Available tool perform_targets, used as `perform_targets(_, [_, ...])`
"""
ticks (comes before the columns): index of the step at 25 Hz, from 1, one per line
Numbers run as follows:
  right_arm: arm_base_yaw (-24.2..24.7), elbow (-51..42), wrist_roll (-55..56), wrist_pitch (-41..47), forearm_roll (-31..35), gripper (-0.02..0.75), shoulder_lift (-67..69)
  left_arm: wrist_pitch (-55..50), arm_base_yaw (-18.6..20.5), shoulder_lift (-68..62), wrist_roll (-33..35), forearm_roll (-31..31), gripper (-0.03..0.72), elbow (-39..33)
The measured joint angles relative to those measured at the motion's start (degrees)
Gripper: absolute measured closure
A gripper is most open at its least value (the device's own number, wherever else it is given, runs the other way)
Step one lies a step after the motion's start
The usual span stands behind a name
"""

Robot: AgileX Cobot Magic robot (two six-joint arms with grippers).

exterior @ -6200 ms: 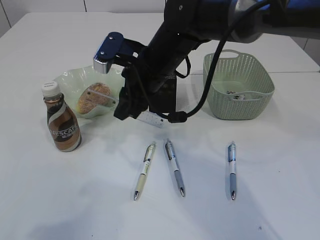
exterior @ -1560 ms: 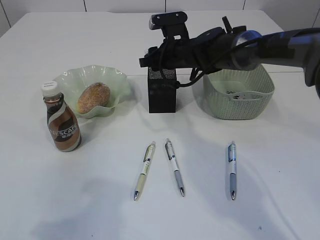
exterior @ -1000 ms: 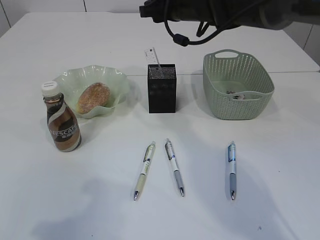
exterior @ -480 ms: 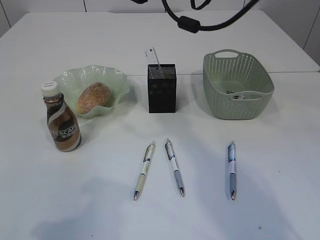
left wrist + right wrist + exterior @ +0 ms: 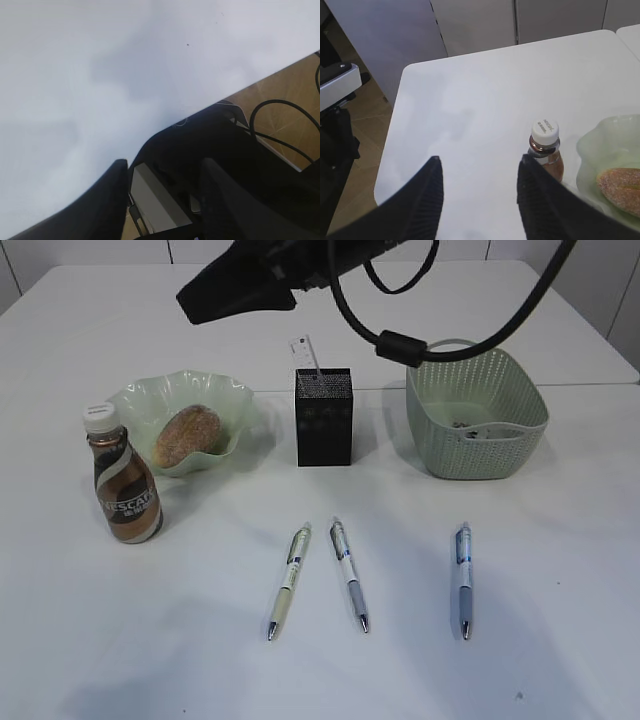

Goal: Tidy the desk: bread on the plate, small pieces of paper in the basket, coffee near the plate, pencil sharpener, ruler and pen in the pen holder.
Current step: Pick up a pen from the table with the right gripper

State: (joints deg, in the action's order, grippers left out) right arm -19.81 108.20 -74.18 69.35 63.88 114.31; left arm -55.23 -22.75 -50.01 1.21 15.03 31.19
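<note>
The bread (image 5: 187, 435) lies in the green plate (image 5: 150, 392), and the coffee (image 5: 122, 480) stands just left of it. A clear ruler (image 5: 303, 348) sticks up out of the black pen holder (image 5: 323, 417). Small pieces of paper (image 5: 470, 427) lie in the basket (image 5: 475, 375). Three pens (image 5: 288, 582) (image 5: 349, 573) (image 5: 462, 578) lie on the desk (image 5: 560, 590) in front. My right gripper (image 5: 215, 290) (image 5: 477, 170) hangs open and empty high over the plate's far side, with the coffee (image 5: 545, 150) and bread (image 5: 622, 182) below it. My left gripper (image 5: 162, 170) is open and empty. No pencil sharpener is in view.
The right arm's black cable (image 5: 400, 340) loops down over the basket's back rim. The left wrist view shows the desk edge (image 5: 165, 117), dark robot base parts (image 5: 220, 150) and wooden floor (image 5: 285, 95) beyond it.
The right arm, nearly out of the top of the exterior view half a second ago, has swung back in at the upper left. Nothing on the desk has moved.
</note>
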Motion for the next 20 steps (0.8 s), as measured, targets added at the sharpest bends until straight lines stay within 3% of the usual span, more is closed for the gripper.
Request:
perform_targets(4, [0.0,0.0,0.76,0.14,-0.7,0.35,0.0,-0.49,0.0,0.0,0.0,0.0,0.361,0.0])
perform_targets(8, [0.0,0.09,6.5,0.37,-11.26,0.35,-0.04,-0.62,0.0,0.0,0.0,0.0,0.361,0.0])
perform_targets(13, [0.0,0.09,20.64,0.73,-38.95,0.35,-0.13,-0.75,0.0,0.0,0.0,0.0,0.361,0.0])
perform_targets(16, [0.0,0.09,24.03,0.85,-44.1,0.35,-0.13,-0.87,0.0,0.0,0.0,0.0,0.361,0.0])
perform_targets(17, [0.0,0.09,28.42,0.85,-51.76,0.35,-0.13,-1.17,0.0,0.0,0.0,0.0,0.361,0.0])
perform_targets(20, [0.0,0.09,36.98,0.96,-60.95,0.35,-0.13,-1.86,0.0,0.0,0.0,0.0,0.361,0.0])
